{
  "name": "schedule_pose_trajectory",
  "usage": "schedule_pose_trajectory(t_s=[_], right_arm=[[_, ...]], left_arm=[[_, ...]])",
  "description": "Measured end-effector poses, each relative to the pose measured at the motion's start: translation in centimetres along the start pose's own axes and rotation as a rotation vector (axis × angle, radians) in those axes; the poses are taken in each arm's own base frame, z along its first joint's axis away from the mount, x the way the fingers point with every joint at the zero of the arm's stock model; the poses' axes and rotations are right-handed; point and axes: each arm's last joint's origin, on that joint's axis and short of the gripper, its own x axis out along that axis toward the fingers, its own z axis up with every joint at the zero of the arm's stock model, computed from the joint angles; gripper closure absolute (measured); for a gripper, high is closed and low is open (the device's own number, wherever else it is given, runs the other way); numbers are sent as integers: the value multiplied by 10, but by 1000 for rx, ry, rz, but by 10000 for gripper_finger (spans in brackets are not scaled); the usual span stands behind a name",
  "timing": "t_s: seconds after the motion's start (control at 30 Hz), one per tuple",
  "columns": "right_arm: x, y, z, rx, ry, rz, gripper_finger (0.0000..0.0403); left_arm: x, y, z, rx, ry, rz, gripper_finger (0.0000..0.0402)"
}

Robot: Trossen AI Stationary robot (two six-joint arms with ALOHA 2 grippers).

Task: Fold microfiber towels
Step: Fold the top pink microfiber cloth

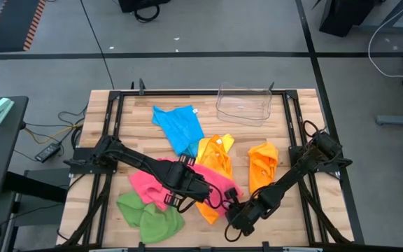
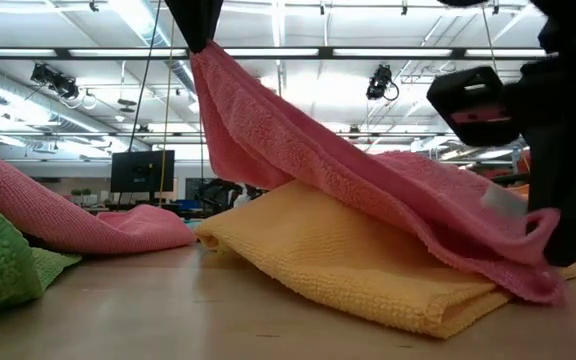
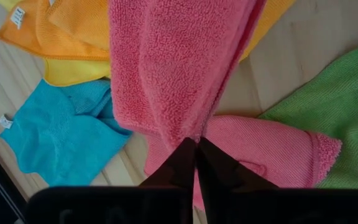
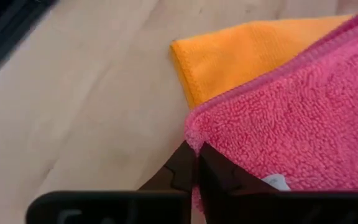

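Both grippers pinch the fluffy pink towel near the counter's front edge: left gripper, right gripper. It drapes over a yellow-orange towel.

Wooden table – blue, orange, green towels (plus clear bin).

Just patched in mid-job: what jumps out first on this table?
The pink towel at the table's front middle, pinched by both grippers: the left gripper is shut on one edge, the right gripper on a corner, and in the low view it hangs like a tent over the yellow towel. Around it lie a blue towel toward the back, an orange towel to the right and a green towel front left.
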Motion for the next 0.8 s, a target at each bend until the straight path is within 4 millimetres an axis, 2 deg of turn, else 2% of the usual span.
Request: schedule_pose_trajectory(t_s=[0.17, 0.43, 0.6, 0.8], right_arm=[[2, -4, -3, 0, 15, -64, 355], [-4, 7, -4, -54, -11, -169, 359], [-5, 11, -5, -74, -8, -155, 359], [-2, 10, -5, -95, 1, -109, 359]], left_arm=[[0, -1, 0, 1, -1, 0, 374], [0, -1, 0, 1, 0, -7, 385], [-1, -3, 0, -18, 1, -25, 372], [-2, -7, 0, -9, -2, -26, 384]])
